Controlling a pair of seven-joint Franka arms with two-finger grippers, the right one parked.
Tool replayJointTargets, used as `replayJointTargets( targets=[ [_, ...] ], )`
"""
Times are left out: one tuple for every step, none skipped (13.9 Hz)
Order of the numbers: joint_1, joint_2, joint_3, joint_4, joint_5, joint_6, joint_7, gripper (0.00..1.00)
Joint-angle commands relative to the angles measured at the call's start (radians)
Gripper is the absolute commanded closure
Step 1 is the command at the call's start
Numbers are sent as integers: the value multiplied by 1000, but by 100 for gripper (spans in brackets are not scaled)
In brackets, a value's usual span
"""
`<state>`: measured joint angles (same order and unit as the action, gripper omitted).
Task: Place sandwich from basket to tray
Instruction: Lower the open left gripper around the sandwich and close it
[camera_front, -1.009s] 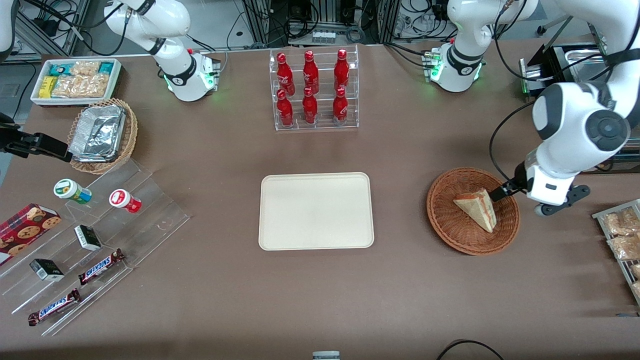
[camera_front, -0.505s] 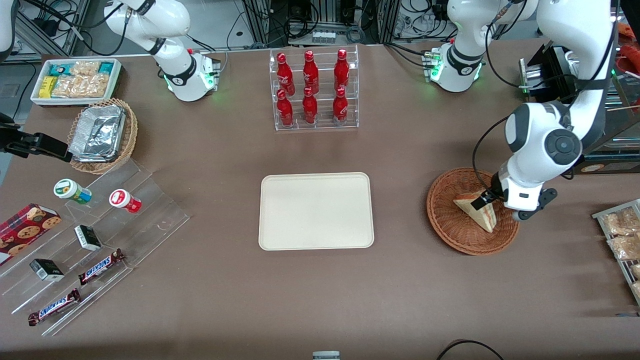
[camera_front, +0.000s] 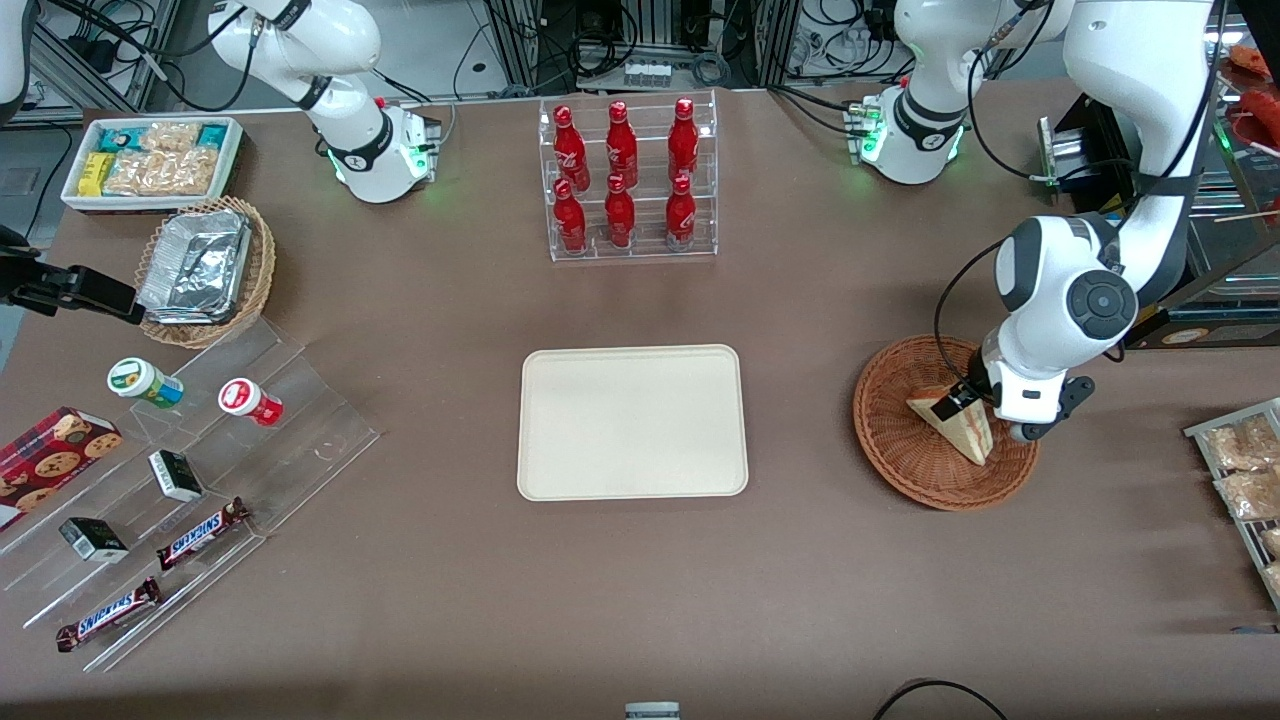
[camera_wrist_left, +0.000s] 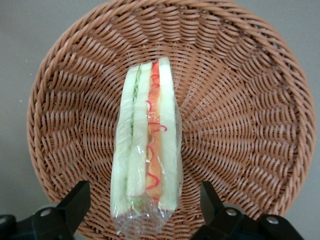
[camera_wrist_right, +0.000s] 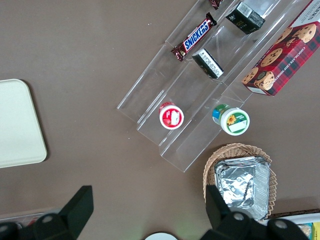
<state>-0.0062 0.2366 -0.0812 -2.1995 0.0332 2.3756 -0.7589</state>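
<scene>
The sandwich (camera_front: 962, 428) is a clear-wrapped wedge with a red-orange filling stripe, lying in the reddish-brown wicker basket (camera_front: 893, 468) toward the working arm's end of the table. My left gripper (camera_front: 966, 400) is over the basket and open. In the left wrist view the sandwich (camera_wrist_left: 148, 150) lies on the basket weave (camera_wrist_left: 240, 115), and the gripper (camera_wrist_left: 145, 210) straddles its wrapped end, with a gap between the sandwich and each of the black fingers (camera_wrist_left: 75, 204). The cream tray (camera_front: 632, 421) lies flat in the middle of the table, with nothing on it, and its corner shows in the right wrist view (camera_wrist_right: 17, 122).
A clear rack of red bottles (camera_front: 625, 180) stands farther from the camera than the tray. A rack of snack packets (camera_front: 1245, 480) sits beside the basket at the table's edge. Acrylic steps with snacks (camera_front: 200, 470) and a foil-tray basket (camera_front: 205, 270) lie toward the parked arm's end.
My left gripper has come down over the basket, and now straddles the sandwich. The sandwich has not moved.
</scene>
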Motion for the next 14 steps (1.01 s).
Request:
replayJointTargets(
  targets=[
    [-5, 3, 1, -22, 17, 37, -62, 45],
    [-5, 4, 1, -25, 17, 37, -69, 68],
    [-5, 3, 1, -26, 19, 37, -69, 92],
    [-5, 3, 1, -25, 20, 37, -66, 100],
    [-5, 3, 1, -25, 28, 36, -66, 100],
    [-5, 3, 3, -25, 37, 33, -66, 100],
    [-5, 4, 1, -23, 42, 33, -66, 100],
    [-6, 9, 1, -19, 63, 30, -68, 100],
    [-6, 1, 1, -17, 71, 22, -68, 100],
    [-6, -8, 1, -6, 71, -1, -68, 100],
    [-9, -16, 0, 9, 71, -34, -68, 100],
    [-30, -29, 1, 27, 73, -76, -68, 100],
    [-44, -37, 1, 61, 74, -134, -69, 100],
    [-48, -48, -2, 87, 82, -177, -83, 100]
  ],
)
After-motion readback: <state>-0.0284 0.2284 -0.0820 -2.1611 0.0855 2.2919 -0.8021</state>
